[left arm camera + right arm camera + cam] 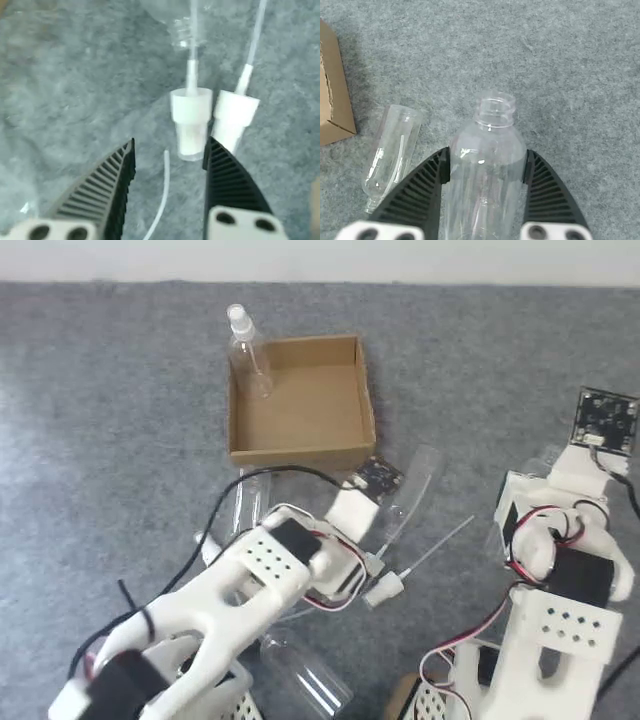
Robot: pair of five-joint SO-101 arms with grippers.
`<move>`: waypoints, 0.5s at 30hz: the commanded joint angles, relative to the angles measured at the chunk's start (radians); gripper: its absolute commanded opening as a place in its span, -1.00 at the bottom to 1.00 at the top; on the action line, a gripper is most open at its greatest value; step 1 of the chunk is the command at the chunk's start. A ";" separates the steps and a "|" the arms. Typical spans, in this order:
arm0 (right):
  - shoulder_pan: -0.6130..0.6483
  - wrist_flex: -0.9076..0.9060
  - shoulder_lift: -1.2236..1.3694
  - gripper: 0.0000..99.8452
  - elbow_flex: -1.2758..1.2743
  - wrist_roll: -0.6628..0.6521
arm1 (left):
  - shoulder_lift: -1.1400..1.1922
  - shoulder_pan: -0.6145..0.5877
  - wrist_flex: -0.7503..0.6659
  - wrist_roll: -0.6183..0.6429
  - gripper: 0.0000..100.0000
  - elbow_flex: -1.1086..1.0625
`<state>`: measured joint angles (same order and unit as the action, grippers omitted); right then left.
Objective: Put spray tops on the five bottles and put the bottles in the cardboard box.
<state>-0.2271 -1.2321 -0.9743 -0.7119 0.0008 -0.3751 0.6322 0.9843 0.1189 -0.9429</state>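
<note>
Fingers L: left gripper, fingers spread wide, gripping nothing.
Fingers R: right gripper, fingers pressed on both sides of uncapped bottle, neck pointing away from wrist.
Spray tops: two spray tops side by side on carpet just ahead of L fingertips, dip tubes trailing away; one tube runs toward a clear bottle neck.
Dip tube: thin white dip tube of another spray top flat on carpet below L fingers.
Box: cardboard box open, toward far edge of table, mid-width.
Capped bottle: capped bottle w/ spray top on, in box's far-left corner, tilted, top above rim.
Lying bottles: one lying bottle near box's near-right corner; second bottle partly under left arm; third bottle by table's near edge.
R arm: right arm at table's right side.
Surface: grey carpet, short-pile, covers whole table.
Room: pale wall strip along far edge.
</note>
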 commanded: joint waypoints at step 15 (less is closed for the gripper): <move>-0.004 0.025 -0.038 -0.80 0.008 0.009 | 0.279 0.034 -0.086 0.069 -0.69 0.185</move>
<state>-0.2256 -1.2321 -0.9759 -0.7150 0.0008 -0.1281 0.6613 0.9152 0.1726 -0.8355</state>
